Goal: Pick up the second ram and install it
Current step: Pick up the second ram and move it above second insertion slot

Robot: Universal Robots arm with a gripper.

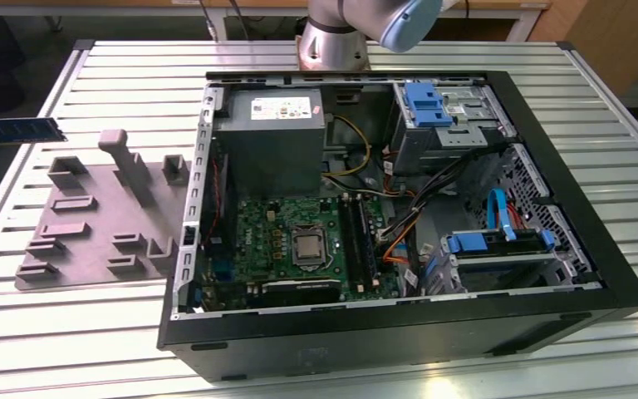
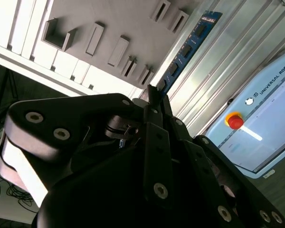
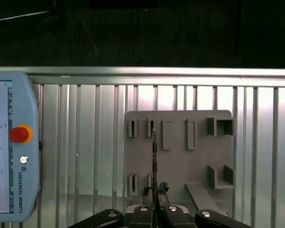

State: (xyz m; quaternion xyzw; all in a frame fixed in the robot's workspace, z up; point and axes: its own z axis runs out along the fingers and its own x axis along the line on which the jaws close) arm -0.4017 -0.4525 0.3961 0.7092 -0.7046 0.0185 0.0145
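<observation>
Item: second ram (image 1: 22, 129), a thin, long blue-green memory stick with dark chips, was at the exterior view's upper left edge, just beyond the grey moulded holder plate (image 1: 86, 224). The black gripper (image 3: 155, 189) was clenched on one end of it. The open black computer case (image 1: 630, 291) stood well apart, centre right, on the slatted metal table (image 1: 130, 66).

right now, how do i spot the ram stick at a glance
Left of the open computer case in the exterior view lies a grey fixture plate. Beyond that plate, the gripper holds the second ram: a thin blue board with dark chips, unlike the grey blocks.
</observation>
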